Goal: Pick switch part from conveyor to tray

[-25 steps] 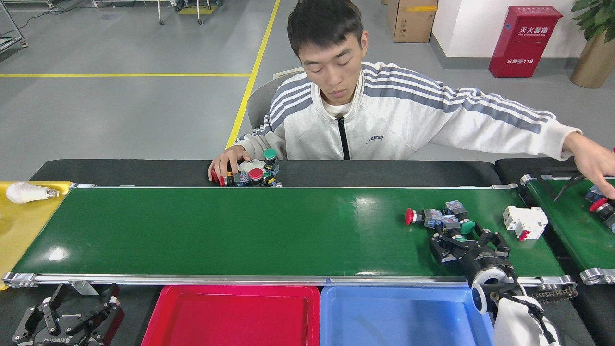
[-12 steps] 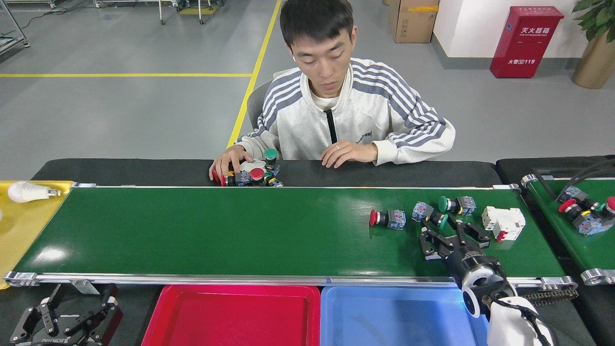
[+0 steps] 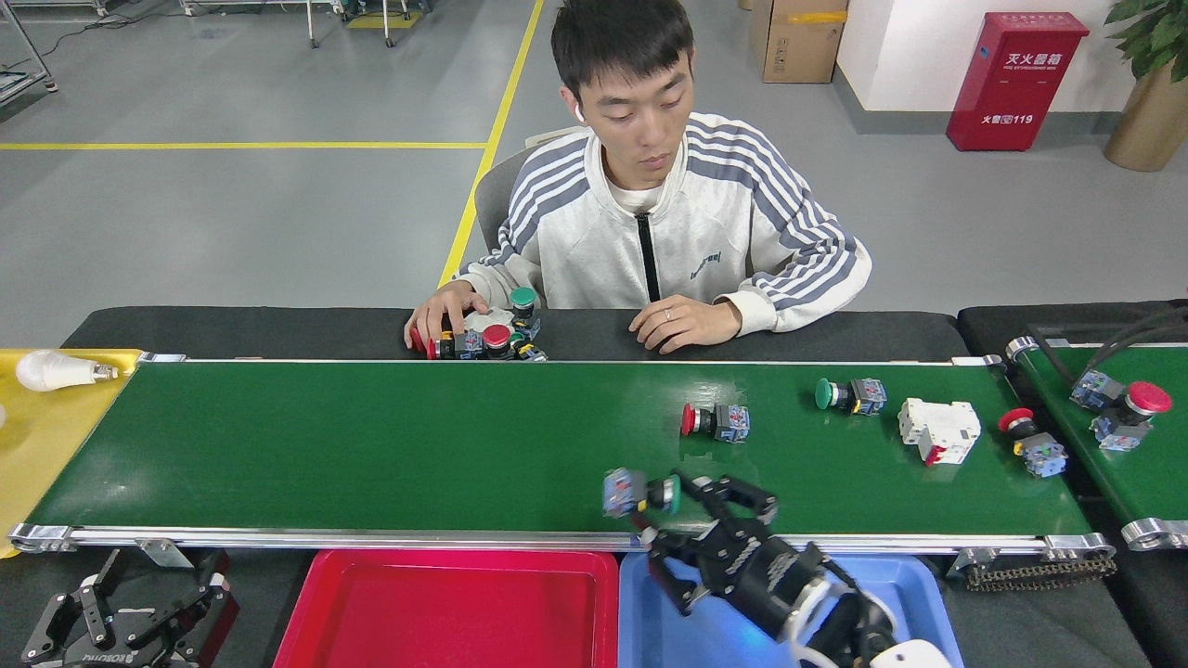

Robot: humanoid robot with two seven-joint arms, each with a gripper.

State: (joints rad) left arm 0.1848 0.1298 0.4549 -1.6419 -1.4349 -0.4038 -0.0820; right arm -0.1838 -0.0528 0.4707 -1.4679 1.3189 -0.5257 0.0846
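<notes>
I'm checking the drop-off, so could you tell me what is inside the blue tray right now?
The visible floor of the blue tray looks bare. The right gripper and its arm cover much of the tray, so anything beneath them cannot be seen.

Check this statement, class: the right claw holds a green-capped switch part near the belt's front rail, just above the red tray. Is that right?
Not quite. In the head view the right claw has just let go of the green-capped switch part near the conveyor's front rail, and the claw sits above the blue tray, not the red tray.
</notes>
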